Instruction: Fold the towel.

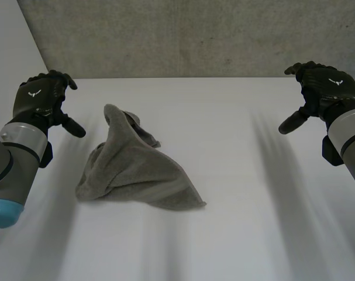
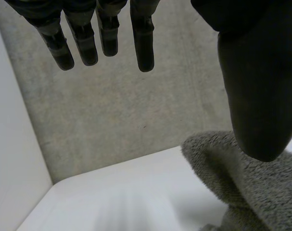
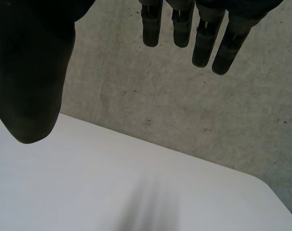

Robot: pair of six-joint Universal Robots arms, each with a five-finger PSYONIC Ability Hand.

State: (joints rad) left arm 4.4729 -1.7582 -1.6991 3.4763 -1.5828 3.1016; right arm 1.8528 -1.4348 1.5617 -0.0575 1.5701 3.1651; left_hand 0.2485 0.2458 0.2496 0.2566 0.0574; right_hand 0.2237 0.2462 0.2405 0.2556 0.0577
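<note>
Head view: the left hand (image 1: 41, 98) floats over the table (image 1: 253, 234) with loose fingers, holding nothing. Just beside it, the towel (image 1: 136, 172) lies in a crumpled heap on the table's left half. The right hand (image 1: 324, 88) is well apart, loose and empty too. Grabbing the heap's middle could bunch it more, because the towel isn't spread flat.

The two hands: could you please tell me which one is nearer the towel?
The left hand, beside the crumpled grey towel, which lies by its thumb; the right hand is far across the white table.
</note>
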